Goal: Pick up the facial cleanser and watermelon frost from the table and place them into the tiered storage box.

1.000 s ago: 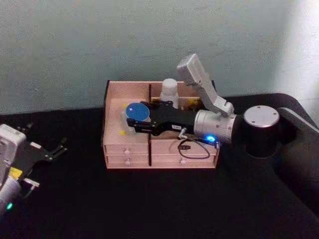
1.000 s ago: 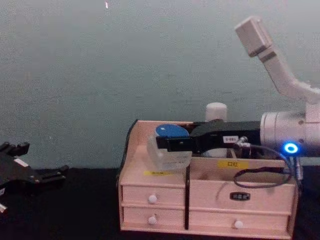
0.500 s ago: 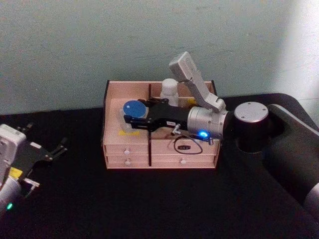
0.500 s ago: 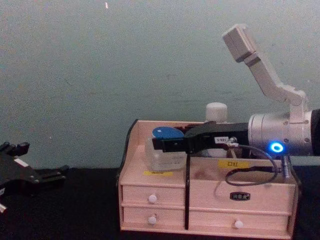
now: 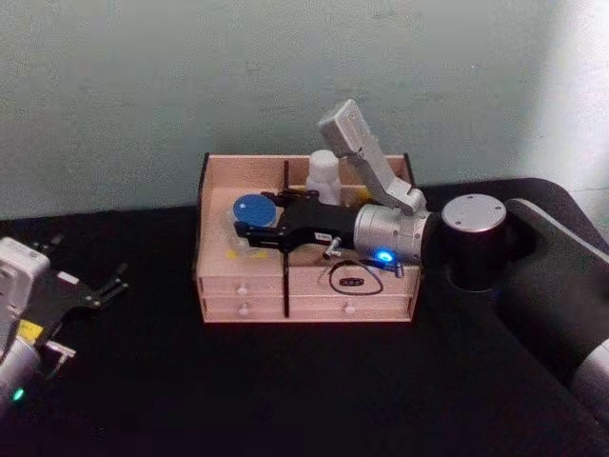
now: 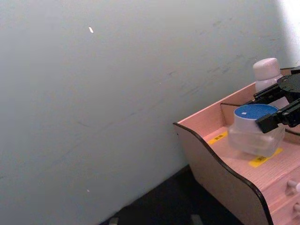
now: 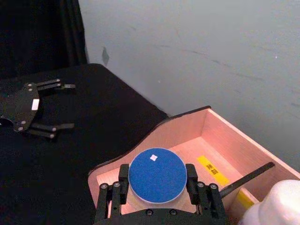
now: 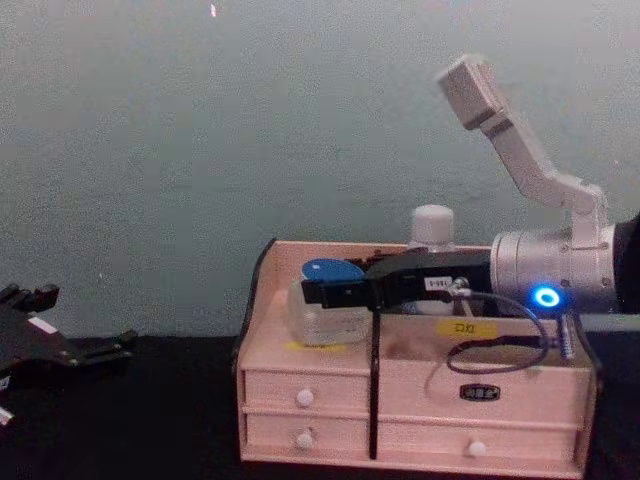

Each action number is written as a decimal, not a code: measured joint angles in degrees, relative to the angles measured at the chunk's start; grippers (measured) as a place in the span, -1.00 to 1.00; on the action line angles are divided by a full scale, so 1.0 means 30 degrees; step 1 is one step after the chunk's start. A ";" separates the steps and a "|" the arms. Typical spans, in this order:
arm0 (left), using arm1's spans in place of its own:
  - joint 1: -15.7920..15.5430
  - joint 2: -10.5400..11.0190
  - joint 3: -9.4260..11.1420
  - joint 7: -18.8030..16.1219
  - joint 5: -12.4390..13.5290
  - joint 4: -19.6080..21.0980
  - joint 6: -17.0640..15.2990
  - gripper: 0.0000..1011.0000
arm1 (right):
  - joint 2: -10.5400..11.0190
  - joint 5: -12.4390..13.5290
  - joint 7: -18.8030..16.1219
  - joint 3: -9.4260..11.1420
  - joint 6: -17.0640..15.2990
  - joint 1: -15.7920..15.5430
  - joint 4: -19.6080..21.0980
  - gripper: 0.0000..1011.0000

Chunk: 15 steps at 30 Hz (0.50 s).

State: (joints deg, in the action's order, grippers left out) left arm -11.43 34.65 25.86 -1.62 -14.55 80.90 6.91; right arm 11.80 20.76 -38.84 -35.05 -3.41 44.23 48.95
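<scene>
The watermelon frost (image 5: 253, 208), a clear squat jar with a blue lid (image 7: 157, 174), sits low in the left compartment of the tiered storage box (image 5: 217, 174), just above its floor (image 6: 269, 161). My right gripper (image 7: 157, 177) reaches in from the right and is shut on the jar, one black finger on each side of it (image 8: 336, 294). The facial cleanser (image 5: 324, 173), a white bottle with a rounded cap (image 8: 432, 224), stands upright in the back right compartment. My left gripper (image 5: 116, 283) rests open on the black table at the far left.
The box (image 8: 420, 385) stands on a black table (image 5: 285, 390) against a pale green wall. Small white-knobbed drawers (image 8: 305, 398) face me. A black cable loop (image 5: 354, 282) hangs from the right wrist over the box front. The right arm's large joint (image 5: 474, 217) stands beside the box.
The right gripper has carried the jar down and slightly toward the back, within the left compartment. The left arm has stayed put.
</scene>
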 joint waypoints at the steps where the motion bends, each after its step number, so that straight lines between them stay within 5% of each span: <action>1: -0.0001 0.0000 0.0000 0.0001 0.0000 0.0001 0.0000 0.98 | 0.0006 0.0002 0.0000 0.0000 -0.0001 0.0001 0.0004 0.43; 15: -0.0001 0.0000 0.0001 0.0001 0.0000 0.0002 0.0000 0.98 | 0.0014 0.0039 0.0009 -0.0013 0.0000 0.0000 0.0046 0.55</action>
State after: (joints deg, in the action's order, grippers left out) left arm -11.43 34.65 25.86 -1.62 -14.55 80.90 6.91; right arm 11.84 20.88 -38.81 -35.09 -3.41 44.23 49.09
